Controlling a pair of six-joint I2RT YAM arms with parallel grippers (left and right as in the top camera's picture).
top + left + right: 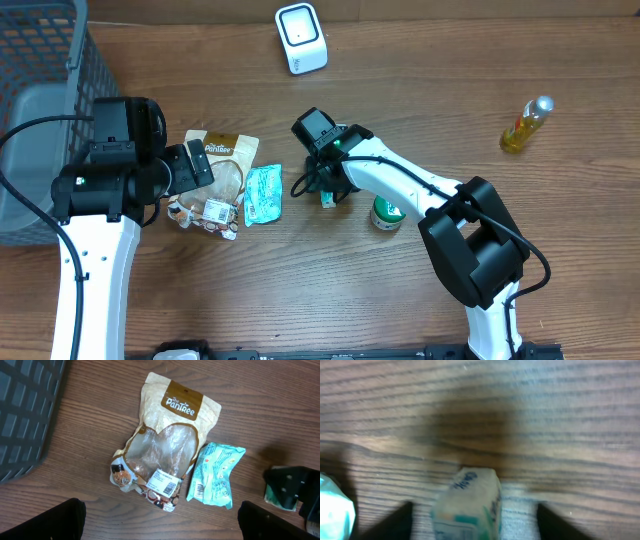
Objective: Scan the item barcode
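About halfway back on the bench, a green can [385, 213] is seen right of the middle. Just left of it a small box [328, 198] is set on the wood. The right gripper [474, 507] is lowered around it, jaws held apart, with the box between them and a gap on each side. Further left a teal packet [216, 475] is laid flat, barcode up, just beside a pouch [170, 435] with a white barcode label. The left gripper [161, 510] is hung over the pouch's near end, jaws spread wide with nothing clamped. Farther back, a yellow bottle [527, 125] is seen toward the right edge. A white scanner [301, 38] is placed at the far edge, and a grey basket [40, 60] fills the far left corner.
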